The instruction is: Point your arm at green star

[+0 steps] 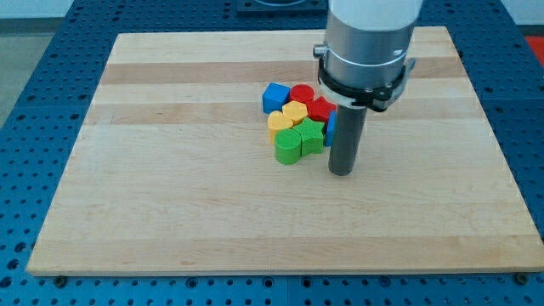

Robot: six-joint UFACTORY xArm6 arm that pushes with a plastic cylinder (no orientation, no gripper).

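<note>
The green star (313, 135) sits at the lower right of a tight cluster of blocks near the board's middle. A rounded green block (288, 147) touches it on the view's left. My tip (341, 171) rests on the board just right of and below the green star, a small gap away. The rod hides most of a blue block (329, 128) that sits right of the star. Above the star lie a red star (320, 108), a red round block (301, 93), a blue block (274, 96) and two yellow blocks (287, 116).
The wooden board (170, 204) lies on a blue perforated table (34, 59). The arm's grey body (367, 42) hangs over the board's upper right, above the cluster's right side.
</note>
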